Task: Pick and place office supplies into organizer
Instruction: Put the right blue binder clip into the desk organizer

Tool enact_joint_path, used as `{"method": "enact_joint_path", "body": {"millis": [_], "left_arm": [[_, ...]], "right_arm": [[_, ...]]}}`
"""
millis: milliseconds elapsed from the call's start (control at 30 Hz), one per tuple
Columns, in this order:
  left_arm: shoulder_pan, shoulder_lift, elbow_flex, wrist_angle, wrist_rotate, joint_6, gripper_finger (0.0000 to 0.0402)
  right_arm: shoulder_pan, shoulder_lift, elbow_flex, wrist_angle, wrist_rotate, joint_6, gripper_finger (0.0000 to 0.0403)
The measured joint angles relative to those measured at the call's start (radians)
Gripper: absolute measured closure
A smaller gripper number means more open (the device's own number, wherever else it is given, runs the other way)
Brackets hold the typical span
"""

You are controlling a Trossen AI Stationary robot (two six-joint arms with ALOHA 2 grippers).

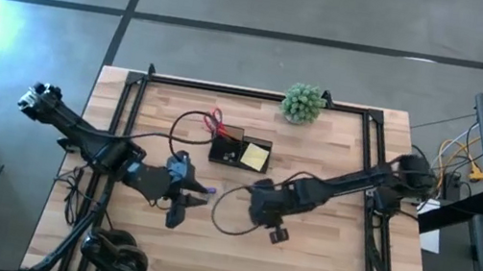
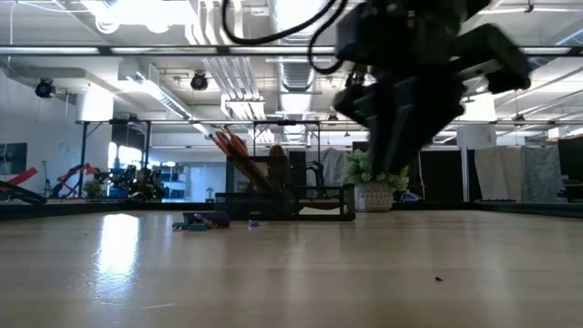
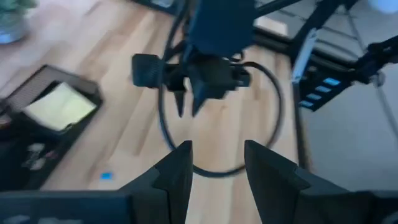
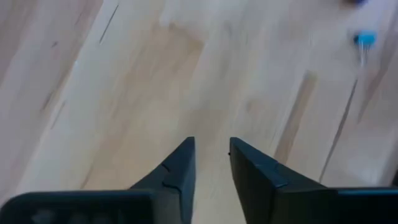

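Note:
The black organizer (image 1: 241, 151) stands at the table's far middle. A yellow sticky-note pad (image 1: 255, 157) lies in one compartment, and red-handled scissors (image 1: 216, 122) stick up out of its left end. A tiny blue item (image 3: 106, 176) lies on the bare wood near the organizer and also shows in the right wrist view (image 4: 365, 38). My left gripper (image 3: 217, 163) hangs open above the table's middle, pointing toward my right gripper (image 1: 257, 211). My right gripper (image 4: 211, 163) points down at bare wood, its fingers a little apart with nothing between them.
A green ball-shaped plant (image 1: 302, 102) sits at the far edge. Black headphones (image 1: 115, 257) lie at the near left corner. A black cable (image 1: 226, 219) loops in the air between the two grippers. Bare wood stretches along the near right.

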Motion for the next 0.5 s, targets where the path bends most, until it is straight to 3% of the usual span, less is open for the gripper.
{"method": "enact_joint_path", "body": {"millis": [133,233,367,500], "left_arm": [[-0.027,-0.059,-0.004,-0.134,-0.026,-0.049,0.0272],[-0.057,-0.125,-0.006,-0.252,-0.11,-0.13,0.0272],[-0.079,-0.229,-0.03,-0.344,-0.24,-0.231,0.0272],[-0.077,-0.325,-0.102,-0.365,-0.264,-0.238,0.0272]], "right_arm": [[-0.036,0.102,0.118,0.005,0.013,-0.064,0.0276],[-0.079,0.158,0.209,0.002,0.008,-0.086,0.0264],[-0.136,0.219,0.312,0.002,0.0,-0.164,0.0263],[-0.175,0.302,0.393,0.0,-0.059,-0.228,0.0268]]}}
